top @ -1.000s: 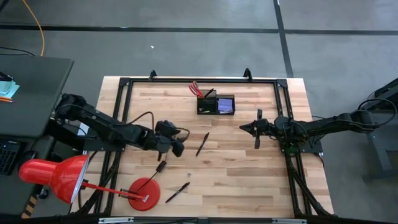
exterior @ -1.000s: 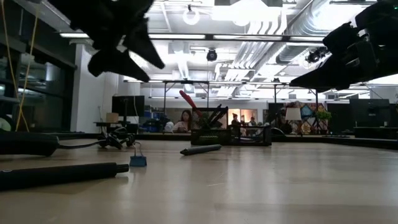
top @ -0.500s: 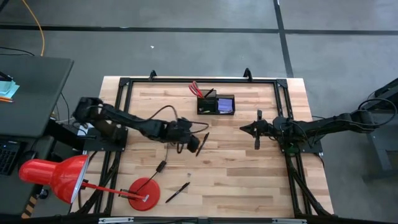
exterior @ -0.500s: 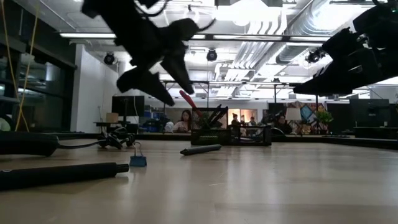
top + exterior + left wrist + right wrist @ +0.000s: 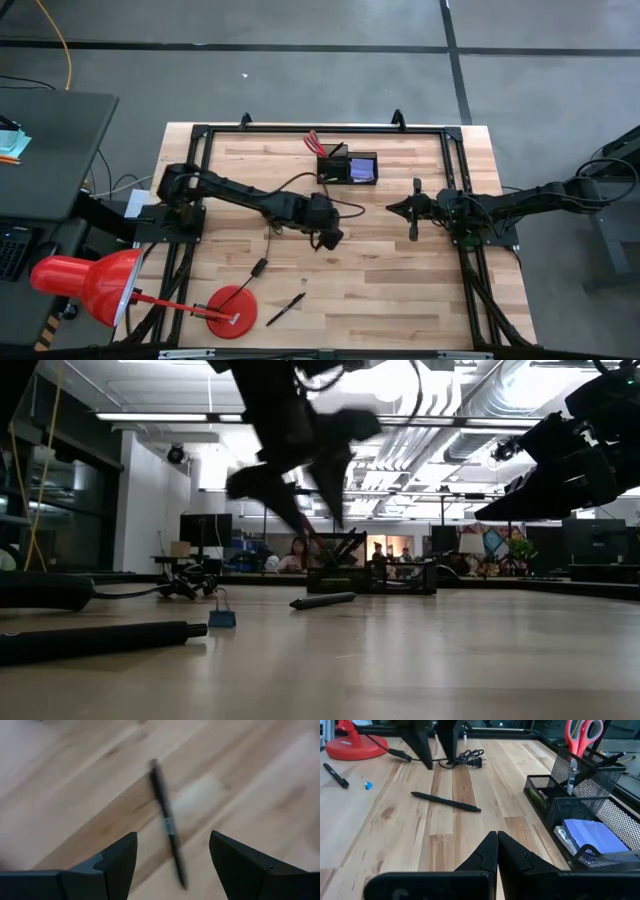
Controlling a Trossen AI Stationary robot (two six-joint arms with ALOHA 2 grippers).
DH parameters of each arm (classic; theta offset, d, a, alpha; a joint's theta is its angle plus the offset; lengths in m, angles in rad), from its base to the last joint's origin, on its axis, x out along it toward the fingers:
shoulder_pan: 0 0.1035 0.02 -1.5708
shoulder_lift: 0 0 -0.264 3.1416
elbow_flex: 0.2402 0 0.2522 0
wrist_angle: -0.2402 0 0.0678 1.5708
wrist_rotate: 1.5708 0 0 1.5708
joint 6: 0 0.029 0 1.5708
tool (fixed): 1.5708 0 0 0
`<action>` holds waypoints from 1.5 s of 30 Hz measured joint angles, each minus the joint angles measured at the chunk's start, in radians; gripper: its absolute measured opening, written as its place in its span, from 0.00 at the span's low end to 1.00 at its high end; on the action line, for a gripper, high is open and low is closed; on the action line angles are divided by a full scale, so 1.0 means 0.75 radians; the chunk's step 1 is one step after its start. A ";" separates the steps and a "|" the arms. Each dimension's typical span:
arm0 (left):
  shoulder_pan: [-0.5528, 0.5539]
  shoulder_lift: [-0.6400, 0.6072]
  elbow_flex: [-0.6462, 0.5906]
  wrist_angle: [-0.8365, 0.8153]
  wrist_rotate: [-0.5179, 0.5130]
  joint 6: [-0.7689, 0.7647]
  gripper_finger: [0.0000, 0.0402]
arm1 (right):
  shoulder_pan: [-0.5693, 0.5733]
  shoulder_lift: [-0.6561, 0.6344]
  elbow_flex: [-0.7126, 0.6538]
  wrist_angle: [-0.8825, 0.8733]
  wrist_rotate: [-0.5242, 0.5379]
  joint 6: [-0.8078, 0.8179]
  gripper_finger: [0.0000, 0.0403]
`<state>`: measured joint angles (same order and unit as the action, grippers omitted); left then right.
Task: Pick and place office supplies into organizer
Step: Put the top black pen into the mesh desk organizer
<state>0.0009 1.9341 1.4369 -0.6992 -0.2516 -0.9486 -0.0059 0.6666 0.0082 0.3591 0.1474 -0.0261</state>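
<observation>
A slim black pen (image 5: 167,825) lies flat on the wood at mid-table, also seen in the right wrist view as the pen (image 5: 445,801). My left gripper (image 5: 326,231) hangs just above it, open, one finger on each side of the pen (image 5: 322,600), touching nothing. The black mesh organizer (image 5: 348,166) stands near the far edge; red-handled scissors (image 5: 580,735) and pens stand in its cup, and a purple pad (image 5: 592,832) lies in its tray. A second pen (image 5: 285,308) lies near the front edge. My right gripper (image 5: 414,208) waits shut at the right.
A red desk lamp with a round base (image 5: 232,312) and shade (image 5: 90,285) stands at the front left. A black cable with a plug (image 5: 258,268) trails across the left half. A tiny blue piece (image 5: 366,784) lies near the second pen. A black frame borders the table.
My left gripper has swung from the table's left half toward the right, coming over the mid-table pen, and has tipped to point more steeply down. Its fingers have stayed open. The pen has not moved.
</observation>
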 joint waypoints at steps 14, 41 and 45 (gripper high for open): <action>-0.002 0.213 0.155 -0.095 0.019 -0.034 0.58 | 0.000 0.008 0.001 -0.079 0.000 0.000 0.00; 0.103 0.250 0.156 0.042 -0.015 0.068 0.58 | 0.000 0.026 0.003 -0.118 0.000 0.000 0.00; 0.103 0.267 0.151 0.034 -0.030 0.079 0.58 | 0.000 0.026 0.003 -0.118 0.000 0.000 0.00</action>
<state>0.0779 2.1345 1.5501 -0.6735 -0.2738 -0.8896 -0.0059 0.6865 0.0101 0.2703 0.1474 -0.0261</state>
